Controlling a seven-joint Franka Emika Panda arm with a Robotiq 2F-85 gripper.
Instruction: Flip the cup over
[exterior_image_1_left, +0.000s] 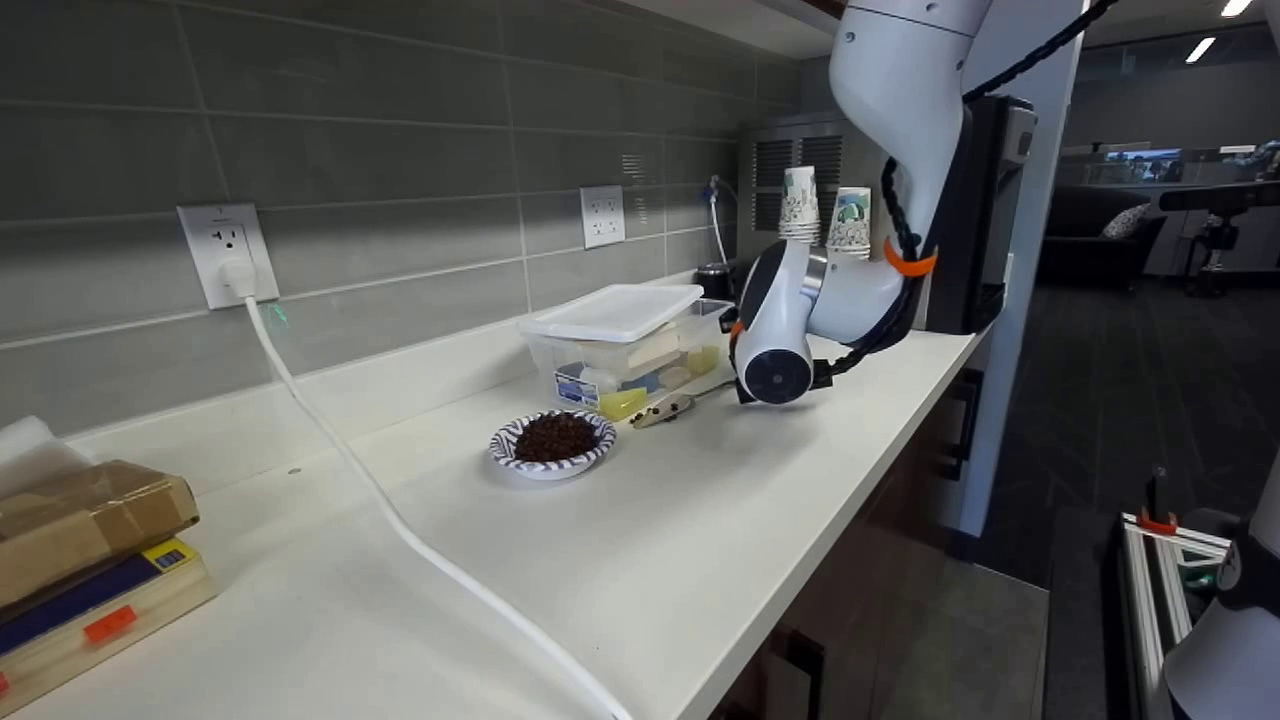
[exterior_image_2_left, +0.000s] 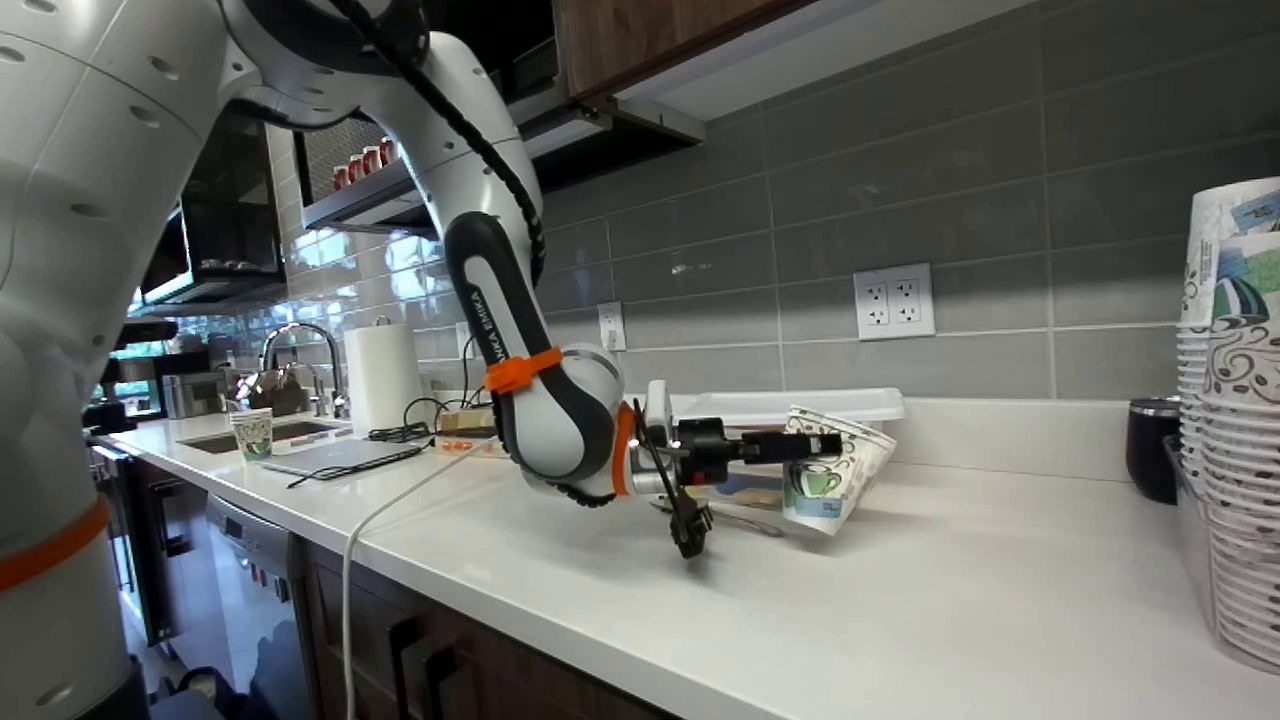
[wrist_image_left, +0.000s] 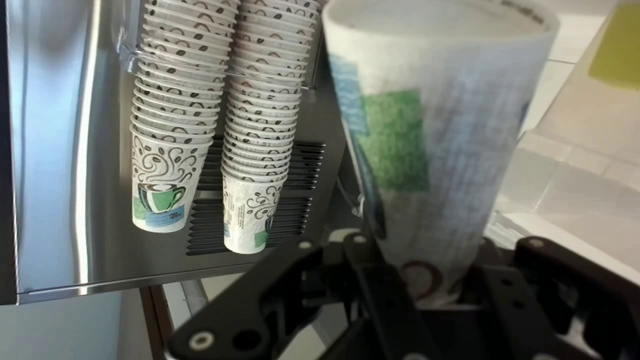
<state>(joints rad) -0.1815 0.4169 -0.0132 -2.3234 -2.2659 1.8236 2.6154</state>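
The tool (wrist_image_left: 425, 255) is clamped on the cup (exterior_image_2_left: 838, 484), which is tilted near the lidded plastic box (exterior_image_1_left: 610, 365), a green mug print towards its lower end. A label (exterior_image_1_left: 577, 389) on the box is too small to read. Just beside the box, on the tabletop (exterior_image_2_left: 950, 590), are a patterned bowl (exterior_image_1_left: 555, 473) of dark beans (exterior_image_1_left: 555, 437) and a scoop (exterior_image_1_left: 668, 408). Two stacks of similarly printed cups (wrist_image_left: 172, 170) stand well apart from the box. Visible lettering on the arm (exterior_image_2_left: 455, 150) reads "ANKA EMIKA".
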